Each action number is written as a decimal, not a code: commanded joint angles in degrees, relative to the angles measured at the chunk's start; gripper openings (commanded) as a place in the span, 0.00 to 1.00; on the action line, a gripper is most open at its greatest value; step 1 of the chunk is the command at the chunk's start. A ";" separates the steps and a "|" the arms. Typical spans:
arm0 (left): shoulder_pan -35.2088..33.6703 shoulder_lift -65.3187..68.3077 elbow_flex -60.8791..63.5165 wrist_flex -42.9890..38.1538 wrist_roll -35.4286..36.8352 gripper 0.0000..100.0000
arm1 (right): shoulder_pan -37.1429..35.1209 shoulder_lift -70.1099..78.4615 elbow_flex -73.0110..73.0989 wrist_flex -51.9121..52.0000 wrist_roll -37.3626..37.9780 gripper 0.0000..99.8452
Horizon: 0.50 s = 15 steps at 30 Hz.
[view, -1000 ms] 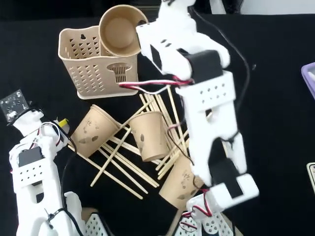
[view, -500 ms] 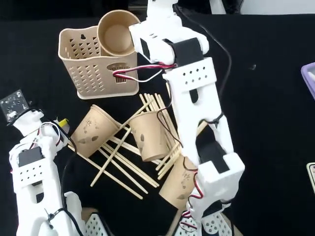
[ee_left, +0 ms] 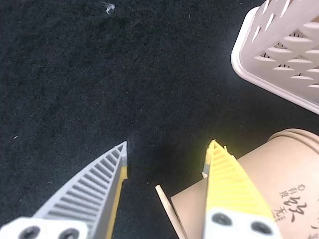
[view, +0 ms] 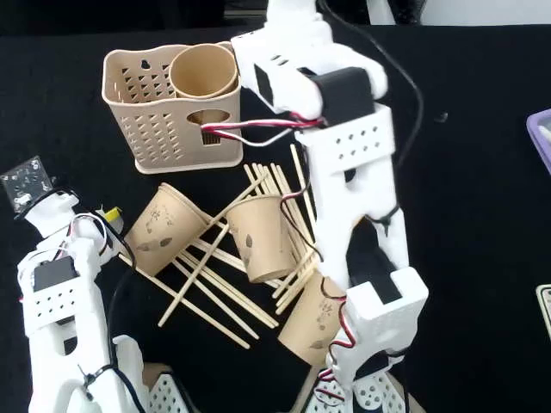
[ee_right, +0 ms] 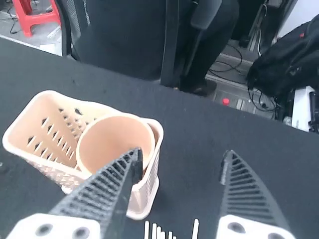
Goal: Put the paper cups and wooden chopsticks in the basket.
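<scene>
Paper cup (view: 204, 70) sits mouth up inside the basket (view: 146, 116), at the basket's 3 o'clock end. Over it the right fingers (ee_right: 107, 194) are released and empty, with one tip just beside the cup's rim. Black table (view: 482, 215); beyond its far edge are floor, a red stool (ee_right: 35, 15) and a dark bag (ee_right: 284, 64). At the basket's 6 o'clock three loose cups (view: 258, 237) lie tipped among scattered chopsticks (view: 219, 301). The left fingers (ee_left: 229, 184) are released, one tip beside the nearest loose cup (ee_left: 284, 174).
</scene>
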 commanded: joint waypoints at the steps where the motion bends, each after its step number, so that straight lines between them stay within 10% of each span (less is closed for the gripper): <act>1: 0.75 -1.05 -0.40 -0.88 -0.09 0.25 | -0.35 -0.22 -7.96 8.70 0.53 0.21; 15: 0.40 -1.05 -0.40 -0.88 -0.09 0.25 | 2.29 -15.69 10.86 17.67 8.70 0.20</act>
